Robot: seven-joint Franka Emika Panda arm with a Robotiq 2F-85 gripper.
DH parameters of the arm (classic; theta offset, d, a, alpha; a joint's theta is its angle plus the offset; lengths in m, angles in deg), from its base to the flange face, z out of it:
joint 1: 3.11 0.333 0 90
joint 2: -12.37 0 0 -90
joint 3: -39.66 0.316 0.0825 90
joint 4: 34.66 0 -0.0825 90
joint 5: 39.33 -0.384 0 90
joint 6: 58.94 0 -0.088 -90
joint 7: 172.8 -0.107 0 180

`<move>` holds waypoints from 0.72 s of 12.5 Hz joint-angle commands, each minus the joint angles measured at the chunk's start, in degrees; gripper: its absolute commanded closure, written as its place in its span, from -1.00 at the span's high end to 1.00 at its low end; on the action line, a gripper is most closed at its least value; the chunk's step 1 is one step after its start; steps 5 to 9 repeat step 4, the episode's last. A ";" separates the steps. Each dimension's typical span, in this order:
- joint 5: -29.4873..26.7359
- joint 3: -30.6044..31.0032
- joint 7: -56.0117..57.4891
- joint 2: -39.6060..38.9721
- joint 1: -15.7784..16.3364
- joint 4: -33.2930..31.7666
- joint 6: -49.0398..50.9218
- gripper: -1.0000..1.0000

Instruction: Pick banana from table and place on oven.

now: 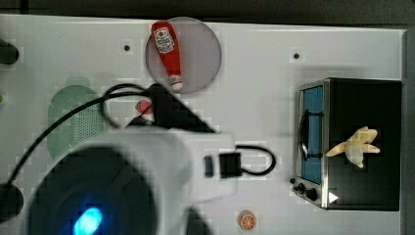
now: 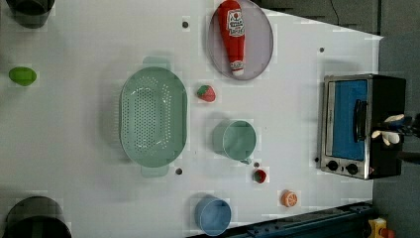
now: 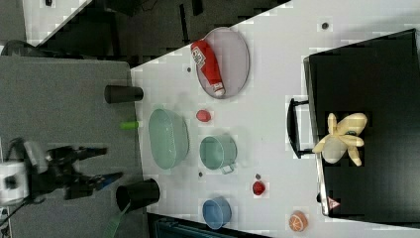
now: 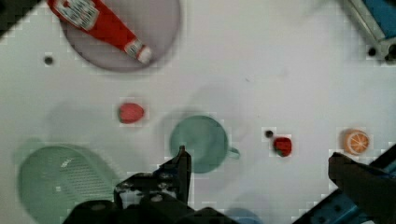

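— Now, item one: the banana (image 3: 341, 138)?
— On the black top of the toaster oven (image 3: 376, 89), peel strips splayed.
— Item two: the gripper (image 3: 101, 162)?
— Jaws spread wide, empty, well apart from the white table (image 2: 74, 124).

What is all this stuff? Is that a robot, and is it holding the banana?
Yes, it is a robot arm. Three cameras look at a white table from different spots, and a fourth rides on the robot's wrist. In the right view you see its gripper, two dark fingers, open and holding nothing. The banana already lies on top of the black toaster oven. On the table are a ketchup bottle on a plate, a green colander, a green cup, a blue cup, two strawberries and an orange slice.
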State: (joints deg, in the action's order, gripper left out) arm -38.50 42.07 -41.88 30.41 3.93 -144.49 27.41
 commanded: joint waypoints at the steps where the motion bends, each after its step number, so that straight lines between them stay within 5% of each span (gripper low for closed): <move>1: -0.34 -5.05 -6.38 -0.41 -4.64 -0.19 0.25 1.00; 9: -0.34 -5.49 -6.38 -0.68 -4.67 -0.19 0.25 1.00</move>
